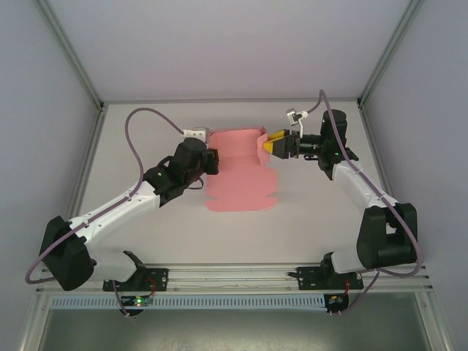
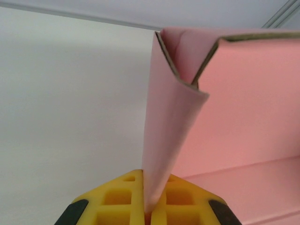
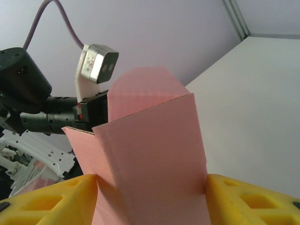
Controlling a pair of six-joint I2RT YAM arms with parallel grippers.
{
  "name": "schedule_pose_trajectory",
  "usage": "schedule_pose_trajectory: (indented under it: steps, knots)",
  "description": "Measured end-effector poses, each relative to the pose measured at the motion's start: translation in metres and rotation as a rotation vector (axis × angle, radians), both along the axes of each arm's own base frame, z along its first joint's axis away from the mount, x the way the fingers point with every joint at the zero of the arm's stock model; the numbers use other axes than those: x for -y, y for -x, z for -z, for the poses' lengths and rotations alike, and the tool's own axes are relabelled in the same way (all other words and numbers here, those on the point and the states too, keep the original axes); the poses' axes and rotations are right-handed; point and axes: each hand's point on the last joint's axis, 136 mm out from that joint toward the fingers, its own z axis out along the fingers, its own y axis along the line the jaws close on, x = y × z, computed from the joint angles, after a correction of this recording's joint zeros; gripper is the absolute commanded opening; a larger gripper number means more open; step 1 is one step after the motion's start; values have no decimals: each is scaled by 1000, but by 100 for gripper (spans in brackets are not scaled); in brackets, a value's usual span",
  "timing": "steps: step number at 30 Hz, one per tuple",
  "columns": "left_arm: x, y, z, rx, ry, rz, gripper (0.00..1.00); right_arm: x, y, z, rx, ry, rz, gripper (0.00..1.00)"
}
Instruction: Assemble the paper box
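The pink paper box [image 1: 238, 175] lies partly folded in the middle of the table, its lower part flat and its far side walls raised. My left gripper [image 1: 213, 161] is at its left edge. In the left wrist view that gripper [image 2: 149, 187] is shut on an upright pink flap [image 2: 168, 122], which curls at the top against a raised wall [image 2: 248, 103]. My right gripper [image 1: 269, 145] is at the box's upper right corner. In the right wrist view its yellow fingers [image 3: 70, 197] touch either side of a folded upright pink panel [image 3: 150, 154] that spans the gap.
The white table [image 1: 146, 241] is enclosed by pale walls with metal posts [image 1: 73, 58] at the far corners. The left arm's wrist and camera [image 3: 97, 63] stand just behind the raised flap. A metal rail [image 1: 234, 278] runs along the near edge.
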Motion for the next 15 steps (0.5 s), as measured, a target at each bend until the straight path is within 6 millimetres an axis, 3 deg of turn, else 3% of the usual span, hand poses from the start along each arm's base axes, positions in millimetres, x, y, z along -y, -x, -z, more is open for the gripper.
schedule_pose_trajectory:
  steps: [7, 13, 15]
  knots:
    - [-1, 0, 0, 0, -4, -6, 0, -3, 3, 0, 11, 4, -4, 63]
    - [-7, 1, 7, -22, -32, -21, 0, -13, -4, 16, 13, 108, 58, 62]
    - [-11, 2, 10, -31, -46, -35, 0, -20, -7, 21, 31, 172, 88, 58]
